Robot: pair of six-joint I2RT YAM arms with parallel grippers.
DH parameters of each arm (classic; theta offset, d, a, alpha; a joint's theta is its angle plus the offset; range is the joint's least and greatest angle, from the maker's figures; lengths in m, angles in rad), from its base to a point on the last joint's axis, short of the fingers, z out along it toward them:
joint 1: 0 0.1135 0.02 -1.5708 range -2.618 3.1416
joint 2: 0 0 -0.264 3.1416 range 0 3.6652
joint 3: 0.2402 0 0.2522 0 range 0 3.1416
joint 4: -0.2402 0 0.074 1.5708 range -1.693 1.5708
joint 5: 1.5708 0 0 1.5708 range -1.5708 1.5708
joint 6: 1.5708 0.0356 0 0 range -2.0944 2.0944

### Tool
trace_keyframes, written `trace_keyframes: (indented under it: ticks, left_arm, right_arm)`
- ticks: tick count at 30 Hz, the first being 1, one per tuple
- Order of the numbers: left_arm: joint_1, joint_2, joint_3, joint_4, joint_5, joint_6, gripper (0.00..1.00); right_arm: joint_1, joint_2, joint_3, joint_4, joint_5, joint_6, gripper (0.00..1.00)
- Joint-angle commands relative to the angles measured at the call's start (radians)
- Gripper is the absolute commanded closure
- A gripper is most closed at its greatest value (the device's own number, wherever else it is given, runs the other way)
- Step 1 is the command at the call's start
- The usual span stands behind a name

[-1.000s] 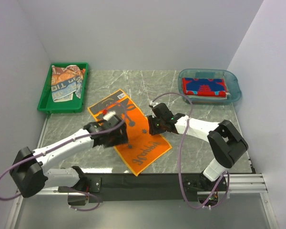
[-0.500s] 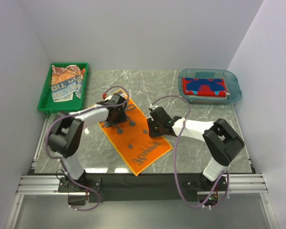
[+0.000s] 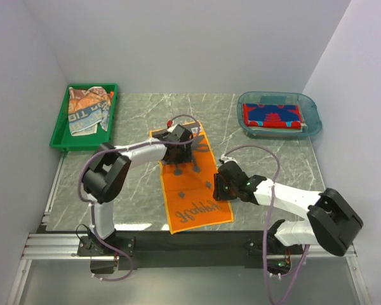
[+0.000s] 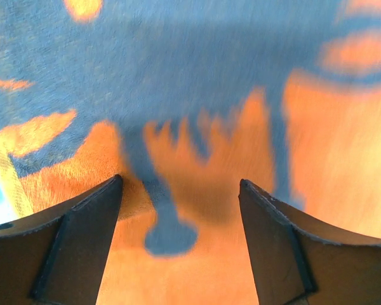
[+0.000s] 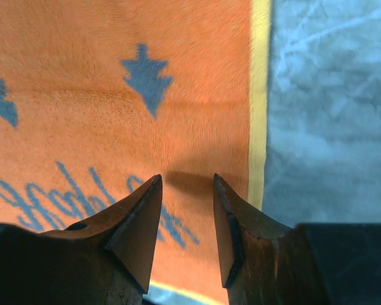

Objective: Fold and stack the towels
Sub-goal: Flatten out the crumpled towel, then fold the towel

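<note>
An orange towel (image 3: 189,185) with grey-blue marks and lettering lies flat, lengthwise, in the middle of the table. My left gripper (image 3: 178,140) rests over its far end, jaws wide open; in the left wrist view the gripper (image 4: 180,181) has only the towel's (image 4: 209,216) pattern between its fingers. My right gripper (image 3: 221,188) sits at the towel's right edge. In the right wrist view this gripper (image 5: 187,177) is open a small way over the orange cloth (image 5: 114,95) beside its yellow border, holding nothing.
A green tray (image 3: 58,136) at the back left holds crumpled towels (image 3: 87,109). A clear blue tub (image 3: 312,111) at the back right holds a folded red towel (image 3: 272,115) with blue pattern. Marble tabletop (image 3: 273,159) shows to the towel's right.
The orange towel has turned from a diagonal to nearly straight and shifted right. The left gripper went from its near side to its far end; the right gripper came nearer along the right edge.
</note>
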Motion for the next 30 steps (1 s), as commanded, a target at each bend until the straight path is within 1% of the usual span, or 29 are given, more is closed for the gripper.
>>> trace_keyframes:
  ticks: [1,3,5,6,7,8,9,11,12,13,14,15,16,17,18,20,21,23,25,26,30]
  left_arm:
    - [-0.009,-0.141,-0.132,-0.005,0.054,-0.017,0.19]
    - [-0.009,-0.227,-0.175,-0.022,0.039,-0.019,0.17]
    - [-0.003,-0.276,-0.172,-0.042,0.017,-0.012,0.14]
    - [0.012,-0.317,-0.154,-0.05,0.008,-0.005,0.13]
    - [0.026,-0.333,-0.143,-0.064,0.004,0.0,0.1]
    - [0.044,-0.344,-0.12,-0.065,-0.01,0.006,0.09]
    - [0.087,-0.353,-0.108,-0.068,-0.018,0.02,0.08]
    - [0.136,-0.342,-0.077,-0.085,-0.01,0.037,0.06]
    - [0.177,-0.315,-0.039,-0.093,-0.003,0.055,0.06]
    - [0.194,-0.298,-0.019,-0.096,-0.003,0.064,0.08]
    - [0.211,-0.28,0.014,-0.098,0.0,0.075,0.1]
    - [0.245,-0.238,0.033,-0.102,0.019,0.101,0.12]
    - [0.262,-0.217,0.054,-0.11,0.022,0.112,0.13]
    - [0.282,-0.192,0.1,-0.133,0.03,0.124,0.13]
    - [0.323,-0.143,0.123,-0.146,0.04,0.142,0.14]
    - [0.36,-0.102,0.175,-0.157,0.057,0.161,0.16]
    - [0.388,-0.067,0.189,-0.156,0.066,0.184,0.17]
    - [0.403,-0.03,0.225,-0.153,0.08,0.201,0.2]
    - [0.415,0.03,0.248,-0.154,0.095,0.225,0.23]
    - [0.422,0.074,0.275,-0.159,0.117,0.233,0.23]
    - [0.437,0.154,0.335,-0.182,0.131,0.259,0.25]
  right_arm:
    - [0.005,-0.077,0.043,-0.092,-0.011,-0.017,0.54]
    - [-0.011,-0.089,0.114,-0.103,-0.016,-0.074,0.53]
    - [-0.043,-0.077,0.207,-0.103,-0.036,-0.144,0.52]
    - [-0.066,-0.042,0.242,-0.105,-0.036,-0.169,0.51]
    - [-0.115,-0.017,0.284,-0.118,-0.065,-0.195,0.51]
    - [-0.138,0.014,0.378,-0.132,-0.096,-0.253,0.49]
    - [-0.155,0.079,0.429,-0.144,-0.097,-0.284,0.49]
    - [-0.182,0.139,0.555,-0.149,-0.074,-0.346,0.46]
    - [-0.19,0.193,0.591,-0.138,-0.076,-0.368,0.46]
    - [-0.199,0.225,0.626,-0.12,-0.085,-0.39,0.46]
    - [-0.221,0.259,0.702,-0.121,-0.099,-0.423,0.46]
    - [-0.23,0.337,0.744,-0.126,-0.119,-0.442,0.46]
    - [-0.236,0.377,0.785,-0.132,-0.128,-0.46,0.46]
    - [-0.25,0.446,0.848,-0.129,-0.134,-0.486,0.46]
    - [-0.256,0.477,0.876,-0.128,-0.139,-0.5,0.46]
    - [-0.265,0.535,0.959,-0.121,-0.16,-0.528,0.46]
    - [-0.273,0.592,0.985,-0.125,-0.162,-0.535,0.46]
    - [-0.278,0.643,1.061,-0.131,-0.163,-0.557,0.46]
    - [-0.279,0.71,1.105,-0.128,-0.169,-0.568,0.46]
    - [-0.279,0.756,1.152,-0.134,-0.179,-0.595,0.46]
    - [-0.279,0.847,1.247,-0.161,-0.171,-0.611,0.46]
